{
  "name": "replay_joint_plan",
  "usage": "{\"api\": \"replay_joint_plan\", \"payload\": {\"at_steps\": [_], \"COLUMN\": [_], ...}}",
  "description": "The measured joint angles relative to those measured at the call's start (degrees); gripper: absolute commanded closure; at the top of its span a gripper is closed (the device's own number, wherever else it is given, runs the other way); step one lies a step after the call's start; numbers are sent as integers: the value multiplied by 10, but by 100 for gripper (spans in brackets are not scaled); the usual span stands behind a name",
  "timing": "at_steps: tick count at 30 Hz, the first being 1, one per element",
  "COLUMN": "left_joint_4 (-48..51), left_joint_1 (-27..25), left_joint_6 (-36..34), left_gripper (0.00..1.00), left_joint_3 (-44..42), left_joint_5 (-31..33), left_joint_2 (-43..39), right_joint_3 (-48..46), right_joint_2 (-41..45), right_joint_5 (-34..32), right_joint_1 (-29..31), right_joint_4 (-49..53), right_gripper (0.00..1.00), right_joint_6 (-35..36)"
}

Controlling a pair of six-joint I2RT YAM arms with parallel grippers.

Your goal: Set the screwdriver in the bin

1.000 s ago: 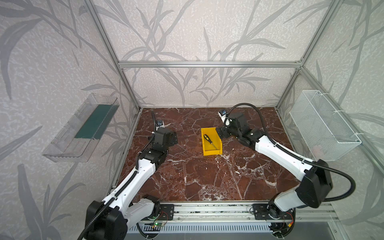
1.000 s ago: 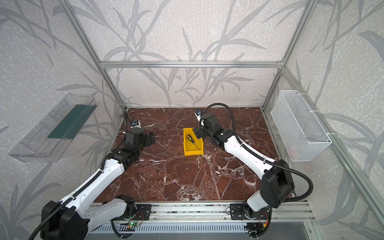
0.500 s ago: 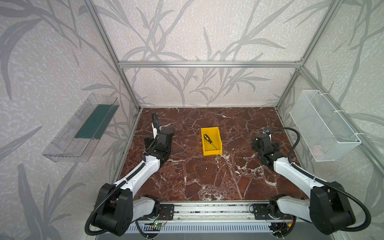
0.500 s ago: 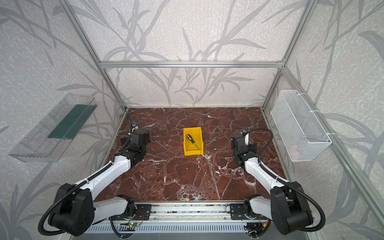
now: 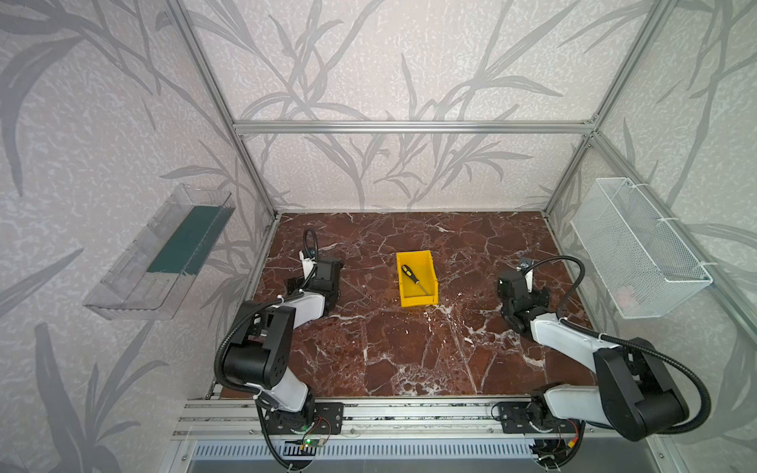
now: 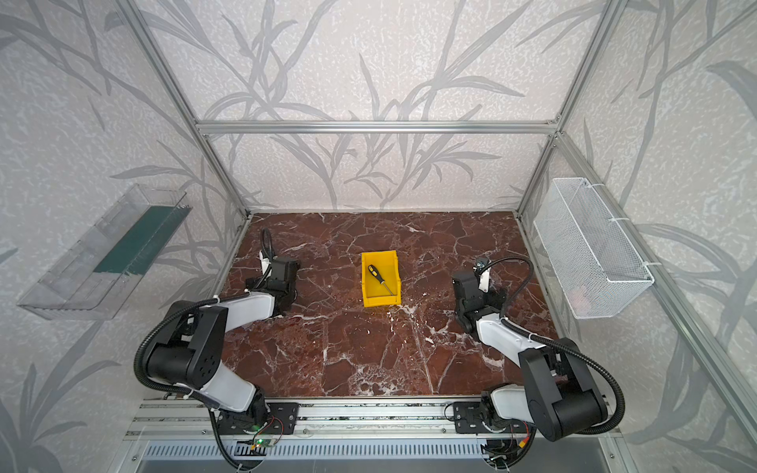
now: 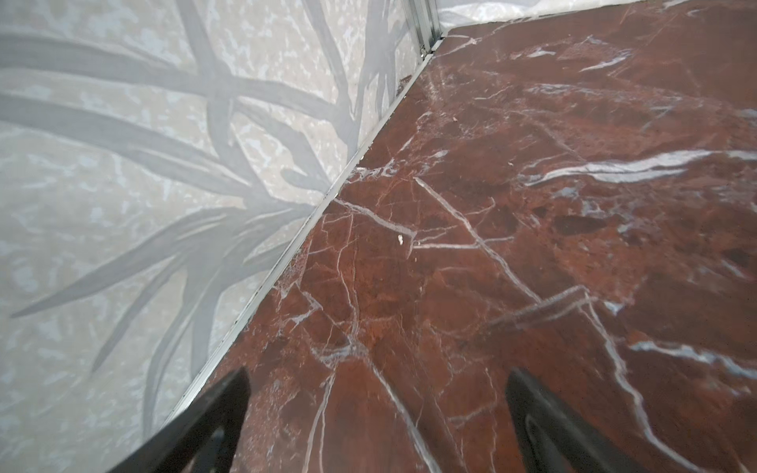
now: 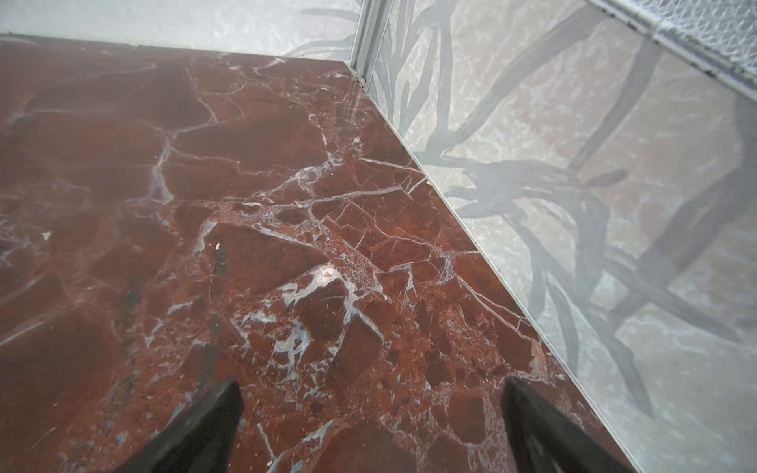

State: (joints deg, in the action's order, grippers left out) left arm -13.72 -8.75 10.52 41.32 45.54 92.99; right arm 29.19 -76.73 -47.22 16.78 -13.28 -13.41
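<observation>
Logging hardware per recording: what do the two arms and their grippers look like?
The left arm and right arm have white shells, black joints and black corrugated cables looping outside. The left gripper and right gripper have dark tapered fingers.

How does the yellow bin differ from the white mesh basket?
The yellow bin is solid plastic; the mesh basket is see-through white wire. The bin sits on the marble table and holds the screwdriver; the basket hangs on the right wall. Both are open-topped.
</observation>
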Motion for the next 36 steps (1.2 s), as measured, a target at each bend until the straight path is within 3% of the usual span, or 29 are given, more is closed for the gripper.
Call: {"api": "replay_joint_plan", "payload": {"at_steps": [12, 23, 29, 36], "left_joint_4": [-91, -275, -380, -398], "left_joint_1": [33, 37, 85, 90], "left_joint_6": [-45, -67, -59, -55], "left_gripper": [1, 1, 1, 1], "left_joint_3": [-14, -162, -208, -211], "left_joint_5": [-74, -142, -241, -270], "left_joint_2": [13, -37, -35, -35], "right_joint_3": [0, -39, -61, -76], "right_joint_2": [-3, 38, 61, 70], "right_joint_5": [-23, -19, 0, 22], "right_joint_1": [20, 35, 36, 37], "right_joint_4": [-20, -51, -70, -99], "right_gripper": [1, 1, 1, 1], "right_joint_6": [14, 17, 19, 34]}}
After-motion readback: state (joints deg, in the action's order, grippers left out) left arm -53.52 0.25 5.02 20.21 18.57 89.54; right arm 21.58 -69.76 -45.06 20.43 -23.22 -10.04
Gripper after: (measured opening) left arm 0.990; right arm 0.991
